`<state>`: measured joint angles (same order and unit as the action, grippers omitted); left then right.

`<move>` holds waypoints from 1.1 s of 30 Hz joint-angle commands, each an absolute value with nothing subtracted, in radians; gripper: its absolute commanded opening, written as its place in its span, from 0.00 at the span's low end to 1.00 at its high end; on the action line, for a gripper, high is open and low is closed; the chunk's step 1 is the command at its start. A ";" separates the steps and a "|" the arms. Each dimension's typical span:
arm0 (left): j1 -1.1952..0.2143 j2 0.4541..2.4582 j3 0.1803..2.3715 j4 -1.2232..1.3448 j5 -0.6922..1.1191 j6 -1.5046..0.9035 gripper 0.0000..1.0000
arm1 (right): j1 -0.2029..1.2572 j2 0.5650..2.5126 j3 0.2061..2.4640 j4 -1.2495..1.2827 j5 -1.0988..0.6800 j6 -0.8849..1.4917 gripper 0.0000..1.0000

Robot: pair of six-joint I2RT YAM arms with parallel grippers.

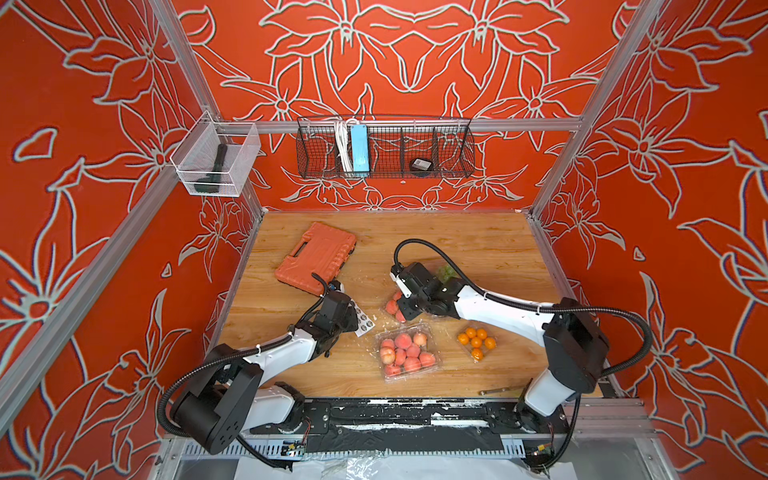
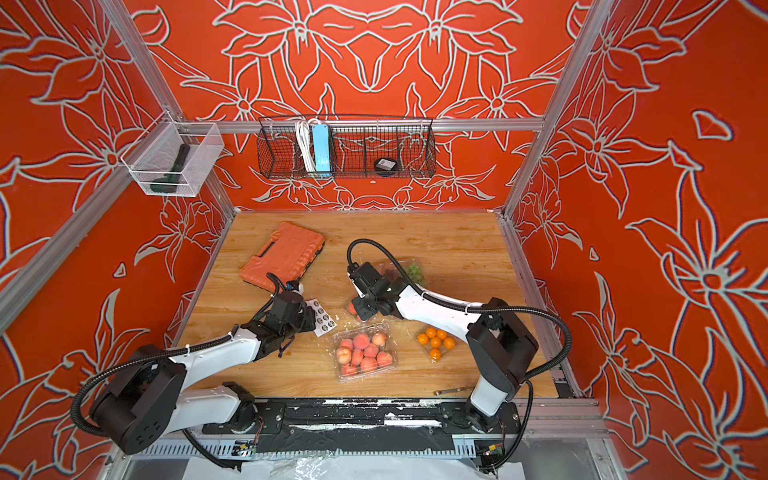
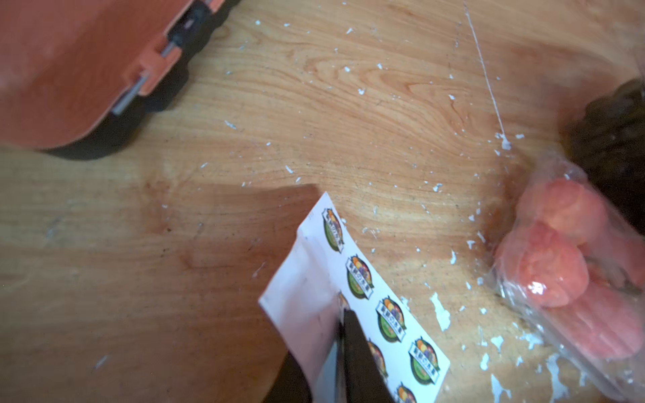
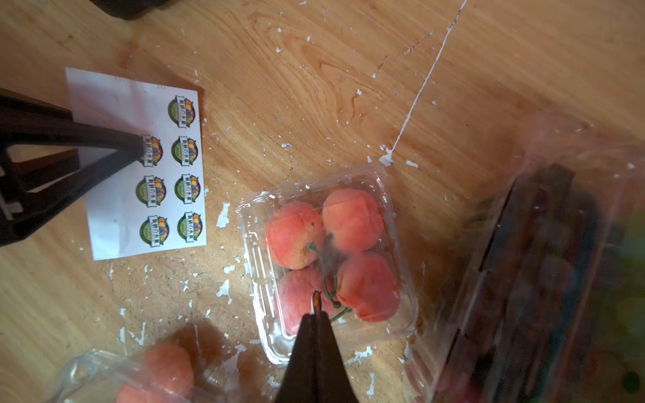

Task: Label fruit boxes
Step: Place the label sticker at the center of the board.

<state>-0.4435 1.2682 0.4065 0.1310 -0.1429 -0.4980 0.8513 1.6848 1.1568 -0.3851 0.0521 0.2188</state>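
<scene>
Four clear fruit boxes lie on the wooden table: grapes (image 1: pixel 446 272), few peaches (image 4: pixel 331 251), many peaches (image 1: pixel 409 353) and small oranges (image 1: pixel 477 340). My right gripper (image 4: pixel 316 314) hovers over the few-peaches box, shut on a small round sticker (image 4: pixel 316 301) that stands edge-on at its tips. The white sticker sheet (image 4: pixel 139 167) lies to the left of the boxes. My left gripper (image 3: pixel 342 310) is opening around that sheet near a sticker, and the sheet's edge curls up between the fingers. The right arm hides most of the grape box in both top views.
An orange ribbed tool case (image 1: pixel 316 253) lies at the back left, close to the left wrist. White flecks are scattered over the wood. A thin metal piece (image 1: pixel 498 390) lies at the front right edge. A wire basket (image 1: pixel 384 145) and a clear bin (image 1: pixel 216 160) hang on the frame above.
</scene>
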 commanded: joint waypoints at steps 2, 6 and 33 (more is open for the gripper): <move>-0.437 1.281 0.422 0.104 -0.186 -0.518 0.26 | 0.853 1.749 1.205 -0.416 0.051 0.230 0.00; -0.437 1.257 0.416 0.106 -0.202 -0.523 0.29 | 0.853 1.794 1.230 -0.421 0.018 0.233 0.00; -0.437 1.159 0.412 0.092 -0.231 -0.509 0.86 | 0.849 1.710 1.188 -0.368 -0.005 0.237 0.08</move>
